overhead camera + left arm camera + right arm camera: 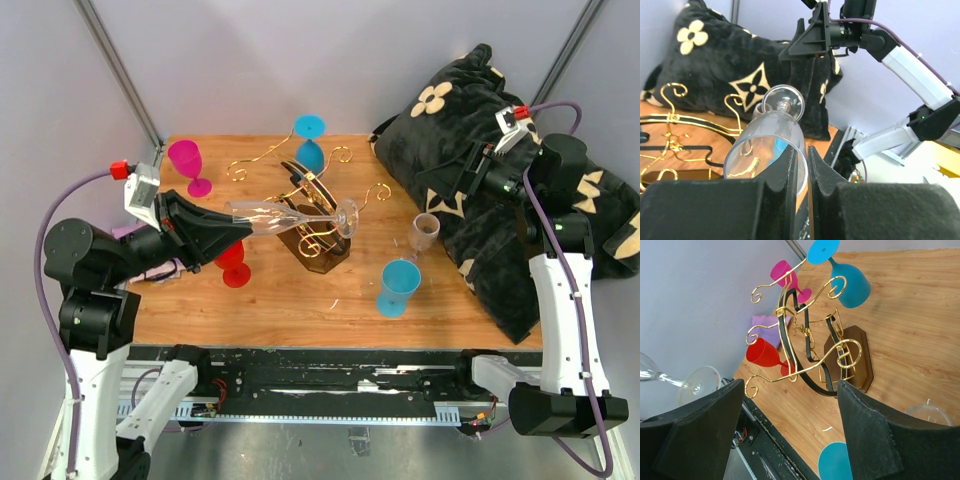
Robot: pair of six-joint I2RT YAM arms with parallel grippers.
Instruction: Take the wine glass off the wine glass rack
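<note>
While the left end effector (801, 167) has its dark, foam-faced fingers nearly shut on the thin rim wall of the clear wine glass (285, 214), the glass lies on its side in the air, its round foot pointing toward 3 o'clock. From above it crosses over the wine glass rack (322, 250). In the right wrist view its foot and slim stem show beside the curled gold scrolls, not touching them. The rack stands near the middle of the wooden table (300, 310): thin gold wire arms with spiral ends on a dark brown hexagonal base. A glossy blue glass (311, 150) hangs among the wires on the rack's 12 o'clock side. On the table, a magenta glass (188, 165) stands at 10 o'clock from the rack. A red glass (233, 265) is at 8 o'clock, a second blue glass (398, 288) at 4 o'clock and a small clear glass (425, 232) at 3 o'clock. A plush black cushion (440, 120) with cream flower shapes fills the 2 o'clock corner. Above it the right end effector (789, 390) has its padded fingers spread wide, with nothing between them.
</note>
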